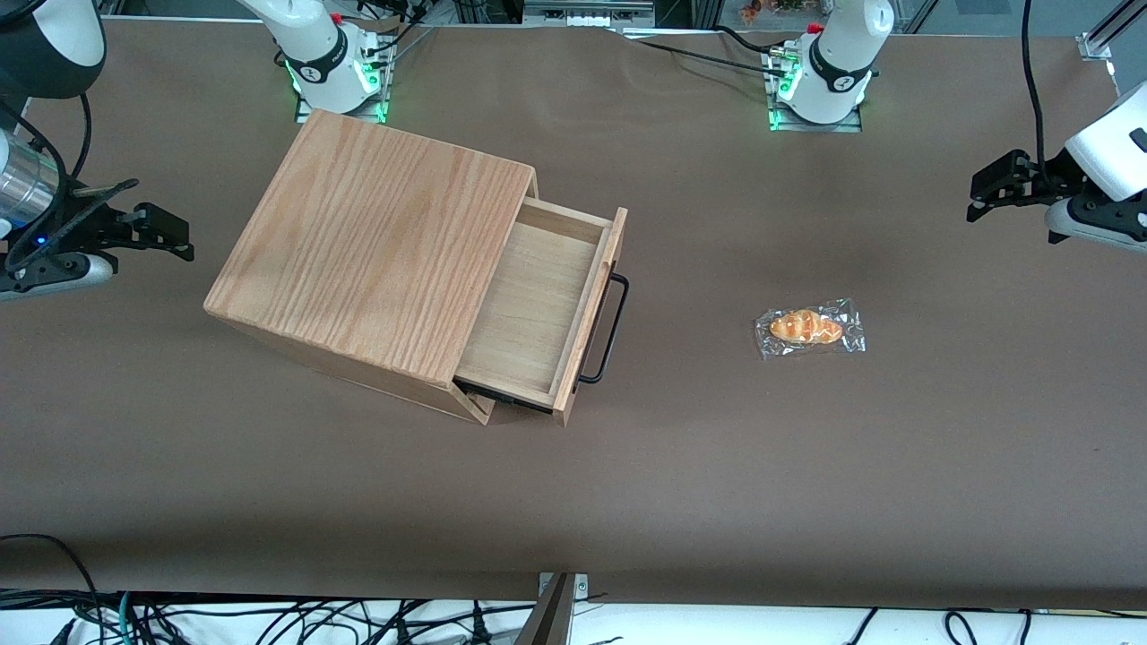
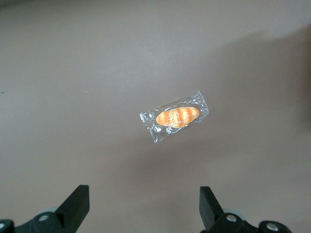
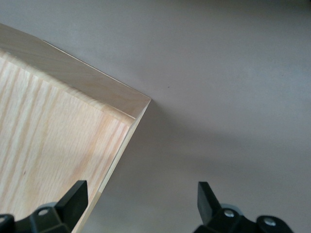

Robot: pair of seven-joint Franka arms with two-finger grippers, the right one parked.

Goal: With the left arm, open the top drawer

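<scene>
The top drawer [image 1: 530, 312] of the oak-grain box [image 1: 367, 242] stands pulled out, so its pale plywood floor shows. Its thin black bar handle [image 1: 610, 330] faces the working arm's end of the table. The left arm's gripper [image 1: 978, 202] hovers high above the table near that end, well away from the handle. It is open with nothing between its fingers [image 2: 77, 200]. In the left wrist view the gripper [image 2: 143, 195] looks down on bare table and a wrapped bread roll [image 2: 176, 117].
The wrapped bread roll [image 1: 809, 328] lies on the brown table cover [image 1: 717, 466], between the drawer handle and the working arm. Two arm bases [image 1: 829, 76] stand at the table edge farthest from the front camera. Cables hang along the nearest edge.
</scene>
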